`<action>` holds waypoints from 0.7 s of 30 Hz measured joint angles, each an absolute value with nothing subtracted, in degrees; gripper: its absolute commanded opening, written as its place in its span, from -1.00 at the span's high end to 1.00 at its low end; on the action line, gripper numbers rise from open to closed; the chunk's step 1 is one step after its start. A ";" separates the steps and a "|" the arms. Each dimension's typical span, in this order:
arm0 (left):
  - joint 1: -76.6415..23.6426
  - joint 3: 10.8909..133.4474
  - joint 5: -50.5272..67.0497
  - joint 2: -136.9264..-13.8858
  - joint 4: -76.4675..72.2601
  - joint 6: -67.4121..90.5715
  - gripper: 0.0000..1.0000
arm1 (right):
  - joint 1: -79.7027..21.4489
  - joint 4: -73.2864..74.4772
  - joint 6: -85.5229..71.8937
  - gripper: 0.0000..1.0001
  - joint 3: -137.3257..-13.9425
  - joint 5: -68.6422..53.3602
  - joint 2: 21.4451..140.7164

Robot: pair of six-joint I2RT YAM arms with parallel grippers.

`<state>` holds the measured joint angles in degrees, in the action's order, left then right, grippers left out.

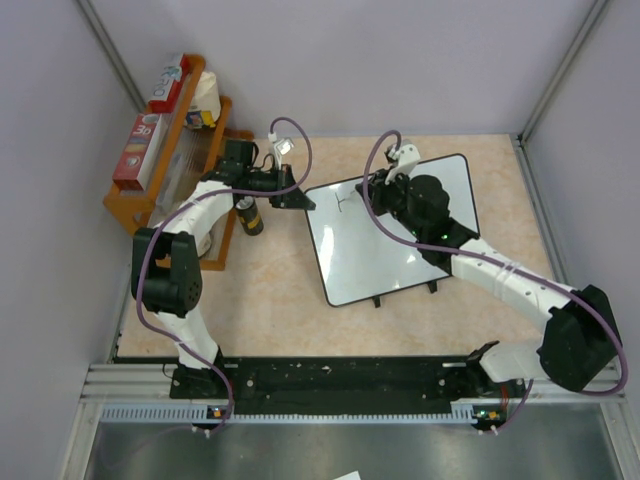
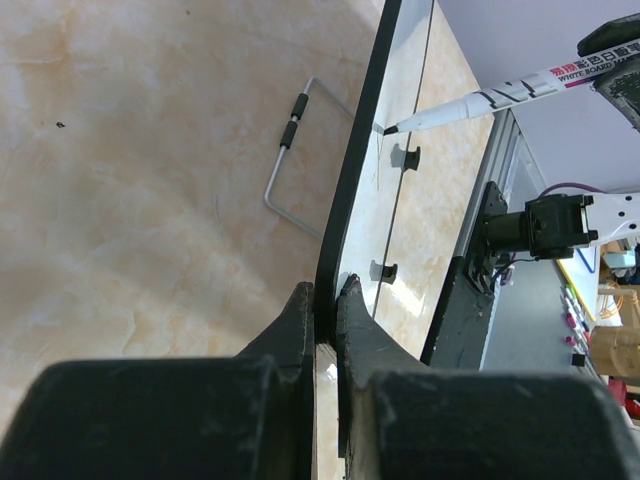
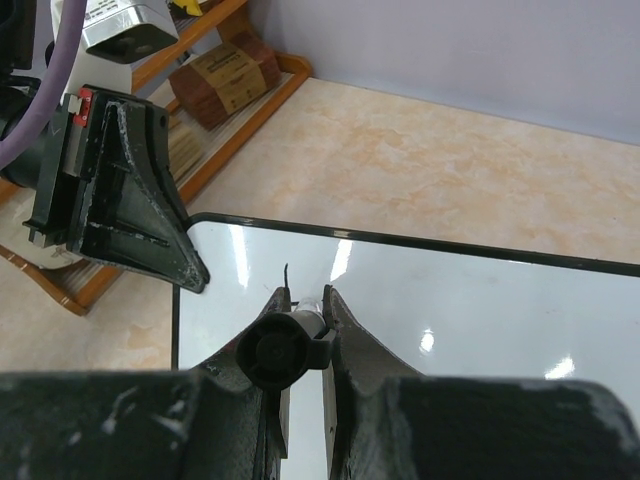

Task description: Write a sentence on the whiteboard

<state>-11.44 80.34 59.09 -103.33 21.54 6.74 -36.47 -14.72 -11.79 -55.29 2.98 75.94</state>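
The whiteboard (image 1: 390, 250) is propped up at a slant on the table, turned slightly askew, with its two small black feet at its near edge. Its far-left corner is gripped by the left gripper (image 2: 323, 295), whose fingers are closed tight on the thin black rim from either side, so the board is judged to be steadied against the pressure of writing. A marker (image 2: 500, 95) is clamped between the closed fingers of the right gripper (image 3: 304, 295), which is held over the board's far-left part, just beside the left gripper. The marker's long axis is nearly level, pointed toward the board's face; from the right wrist it is seen end-on, and from the left wrist its tip is seen at the glossy surface, apparently touching it, though contact cannot be confirmed. Of the sentence (image 1: 345, 200) only a short dark stroke or two is to be made out, close to the board's far-left corner, so the writing is judged to be barely begun. The bare white surface lies to the right of the tip, along the board's far edge, and toward its near edge. The coming strokes are therefore expected to be carried rightward by the right arm, the only arm placed to write, with the tip kept on the surface and away from the clamping fingers at the corner.
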 measured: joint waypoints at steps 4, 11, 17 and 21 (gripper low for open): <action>-11.51 80.34 59.22 -103.11 21.56 6.72 1.00 | -36.40 -13.96 -11.75 1.00 -55.29 3.01 75.11; -11.75 80.31 59.27 -102.74 21.56 6.70 1.00 | -36.32 -14.04 -11.53 1.00 -55.31 3.38 74.08; -11.75 80.14 59.27 -102.65 21.54 6.70 1.00 | -36.25 -13.78 -11.51 1.00 -56.86 3.42 74.85; -11.75 80.12 59.27 -102.63 21.56 6.70 1.00 | -36.25 -14.20 -11.51 1.00 -57.93 3.64 75.18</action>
